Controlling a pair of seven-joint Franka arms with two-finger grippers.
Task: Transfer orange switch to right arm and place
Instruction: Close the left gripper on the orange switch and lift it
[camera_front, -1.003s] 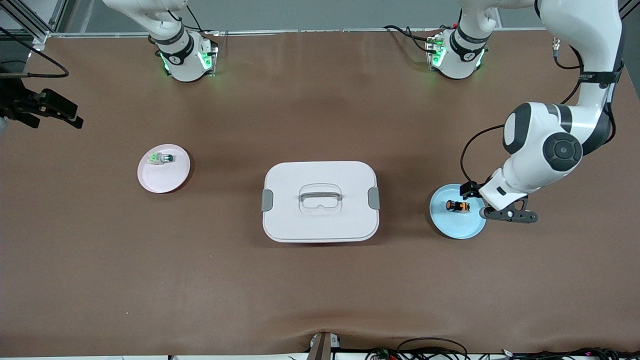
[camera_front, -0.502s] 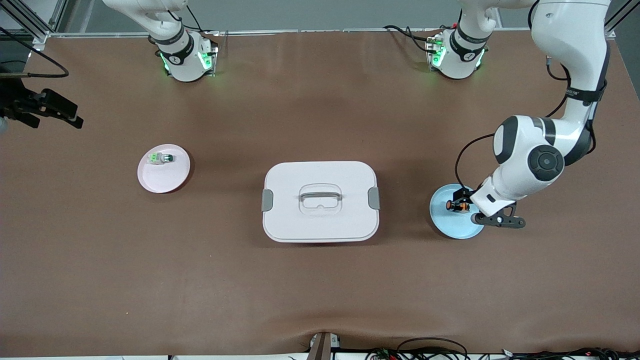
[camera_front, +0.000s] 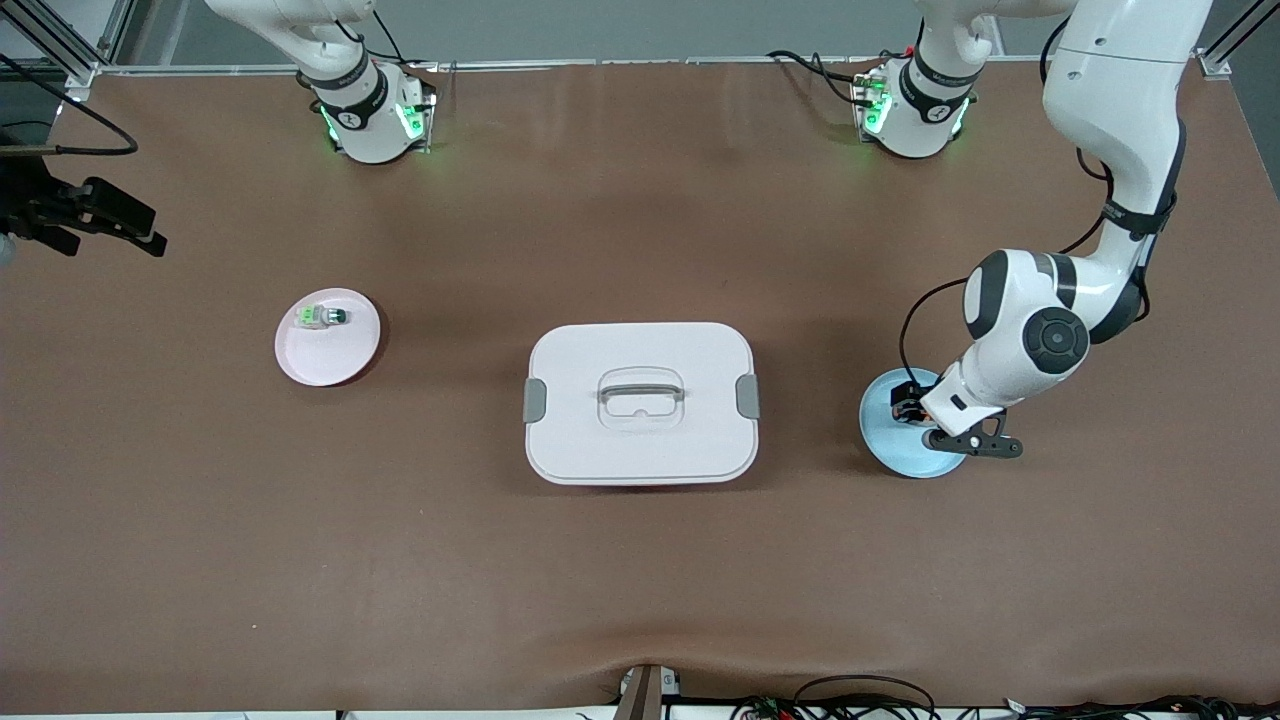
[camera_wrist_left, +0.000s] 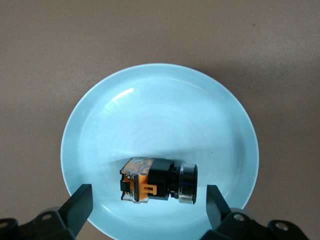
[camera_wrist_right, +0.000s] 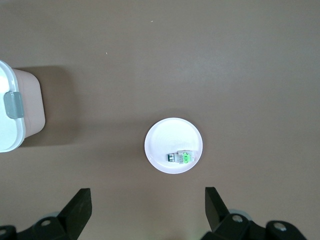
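Observation:
The orange switch (camera_wrist_left: 159, 180) lies on its side on the light blue plate (camera_wrist_left: 160, 105), black body with an orange rear. In the front view the switch (camera_front: 903, 409) is mostly covered by the left hand over the blue plate (camera_front: 890, 445). My left gripper (camera_wrist_left: 148, 194) is open and low over the plate, one finger on each side of the switch, not touching it. My right gripper (camera_wrist_right: 147, 196) is open and empty, waiting high over the table near the pink plate.
A white lidded box (camera_front: 640, 402) with a handle stands mid-table. A pink plate (camera_front: 345, 358) toward the right arm's end holds a white-and-green switch (camera_front: 320, 317). The right wrist view shows that plate (camera_wrist_right: 165, 136), that switch (camera_wrist_right: 180, 158) and the box's corner (camera_wrist_right: 15, 107).
My left arm has come down over the blue plate, and its gripper now straddles the orange switch. The right arm has not moved.

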